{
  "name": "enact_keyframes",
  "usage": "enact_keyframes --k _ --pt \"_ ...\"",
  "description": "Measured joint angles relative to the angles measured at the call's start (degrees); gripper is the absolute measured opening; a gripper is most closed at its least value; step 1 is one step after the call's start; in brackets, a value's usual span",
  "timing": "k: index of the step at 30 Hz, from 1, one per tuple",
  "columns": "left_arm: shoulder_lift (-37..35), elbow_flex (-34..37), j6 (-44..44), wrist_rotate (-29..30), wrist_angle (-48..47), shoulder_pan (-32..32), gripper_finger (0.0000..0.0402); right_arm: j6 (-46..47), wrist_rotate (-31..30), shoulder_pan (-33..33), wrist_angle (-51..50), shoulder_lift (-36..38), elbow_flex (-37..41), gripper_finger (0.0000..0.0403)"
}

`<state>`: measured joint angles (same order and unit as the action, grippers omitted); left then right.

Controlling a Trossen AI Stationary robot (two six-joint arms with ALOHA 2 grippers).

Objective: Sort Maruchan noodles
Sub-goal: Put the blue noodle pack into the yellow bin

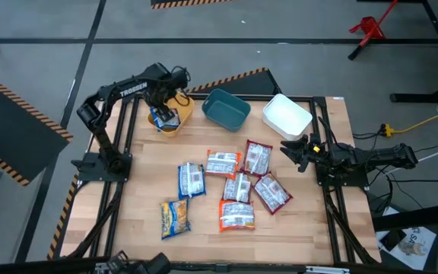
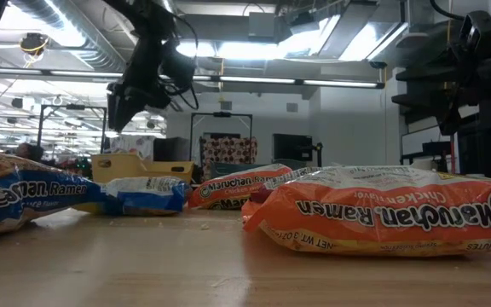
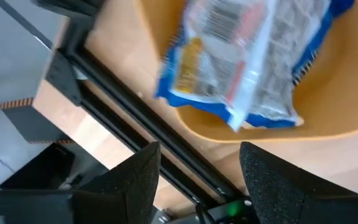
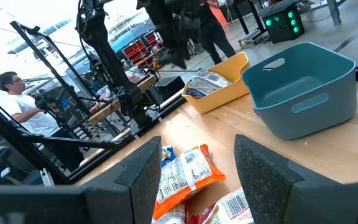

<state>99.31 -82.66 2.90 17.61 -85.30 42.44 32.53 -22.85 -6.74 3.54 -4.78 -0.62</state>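
Note:
A blue-and-yellow Maruchan packet (image 3: 247, 62) lies in the yellow bin (image 1: 179, 114), leaning on its wall. My left gripper (image 3: 197, 180) hangs open above that bin at the table's far left, touching nothing. Two more blue-and-yellow packets (image 1: 191, 180) (image 1: 175, 217) lie flat on the table's left half. Orange-and-white (image 1: 236, 215) and dark red-and-white packets (image 1: 258, 159) lie flat in a cluster at mid-table. My right gripper (image 4: 188, 180) waits open near the right edge, below the white bin (image 1: 287, 116).
The teal bin (image 1: 226, 108) stands between the yellow and white bins along the far edge. A black frame rail (image 3: 142, 124) runs beside the yellow bin. A person in a white shirt (image 4: 17, 102) sits beyond the table. Bare wood (image 1: 318, 221) lies near the right front corner.

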Motion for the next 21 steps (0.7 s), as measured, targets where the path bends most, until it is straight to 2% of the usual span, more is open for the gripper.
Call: enact_keyframes --k 5,14,17,21 --pt "0.00 5.98 2.83 0.68 4.61 -2.89 0.0215 -0.02 0.00 0.00 0.02 0.00 0.00 0.0191" --pt "0.00 13.90 7.66 -3.26 12.66 -3.61 0.0215 -0.02 -0.01 0.00 -0.01 0.01 0.00 0.0191" --pt "0.00 14.74 9.47 -6.12 14.75 -3.59 0.0215 -0.04 -0.02 0.00 -0.01 0.00 0.00 0.0191" --pt "0.00 14.72 12.74 -12.88 19.51 -3.59 0.0215 -0.04 -0.04 0.01 -0.01 0.00 0.00 0.0191"
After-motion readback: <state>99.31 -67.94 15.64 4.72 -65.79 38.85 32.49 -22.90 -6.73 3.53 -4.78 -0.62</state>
